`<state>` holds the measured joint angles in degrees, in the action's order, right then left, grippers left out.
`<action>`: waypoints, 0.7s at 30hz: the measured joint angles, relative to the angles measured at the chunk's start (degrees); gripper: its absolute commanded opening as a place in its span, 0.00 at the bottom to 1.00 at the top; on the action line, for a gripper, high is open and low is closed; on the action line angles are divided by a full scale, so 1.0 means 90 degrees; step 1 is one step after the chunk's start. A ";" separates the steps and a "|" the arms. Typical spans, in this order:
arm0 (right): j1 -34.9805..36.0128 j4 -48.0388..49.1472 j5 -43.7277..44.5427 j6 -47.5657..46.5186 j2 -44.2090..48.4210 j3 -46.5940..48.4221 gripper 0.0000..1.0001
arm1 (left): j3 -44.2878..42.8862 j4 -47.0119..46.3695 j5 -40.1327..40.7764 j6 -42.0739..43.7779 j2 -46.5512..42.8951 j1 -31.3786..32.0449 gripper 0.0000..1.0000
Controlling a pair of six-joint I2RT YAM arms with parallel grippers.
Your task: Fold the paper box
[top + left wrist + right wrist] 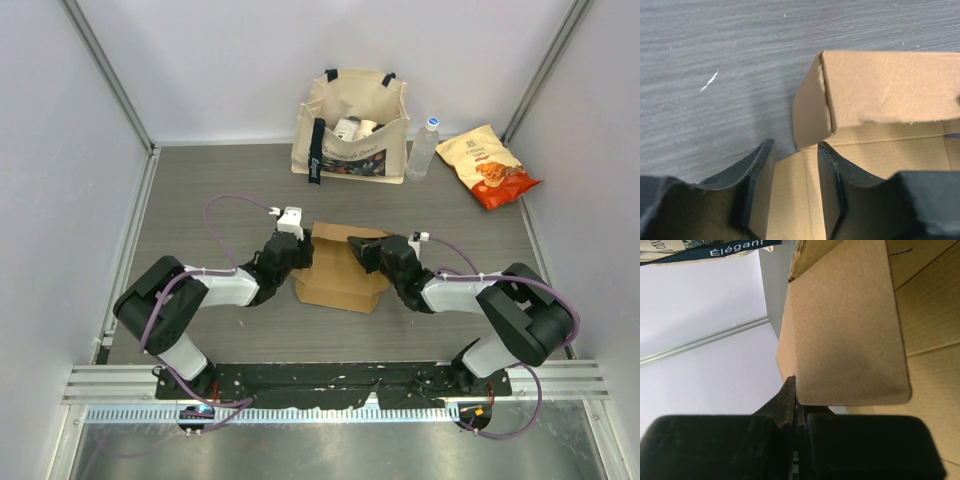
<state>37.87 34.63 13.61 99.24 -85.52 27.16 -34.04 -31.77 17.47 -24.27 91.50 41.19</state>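
Seen from above, a grey wood-grain table (200, 190) has two black robot arms reaching in from the near edge. On the left, the left end effector (300, 255) sits at the left edge of the paper box (340, 275). This is a plain brown cardboard piece, partly folded up, lying at the middle of the table between the two arms. In the left wrist view its fingers (760, 185) stand a little apart over a flat panel of the box, with nothing pinched. To the right, the right end effector (358, 248) has its fingers pressed together on the edge of a raised flap (845, 330). Along the back, from left to right, stand a beige tote bag (350, 125) and a water bottle (425, 148), and a yellow-orange snack packet (487, 165) lies flat.
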 measured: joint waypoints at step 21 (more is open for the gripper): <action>0.0032 0.0612 0.0036 0.0083 -0.0444 -0.0017 0.01 | -0.0814 -0.0498 0.1338 -0.0172 0.1078 0.0367 0.51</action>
<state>38.15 40.14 13.93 99.98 -89.52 27.00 -41.36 -36.25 29.52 -25.82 101.21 44.49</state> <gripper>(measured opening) 0.049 0.238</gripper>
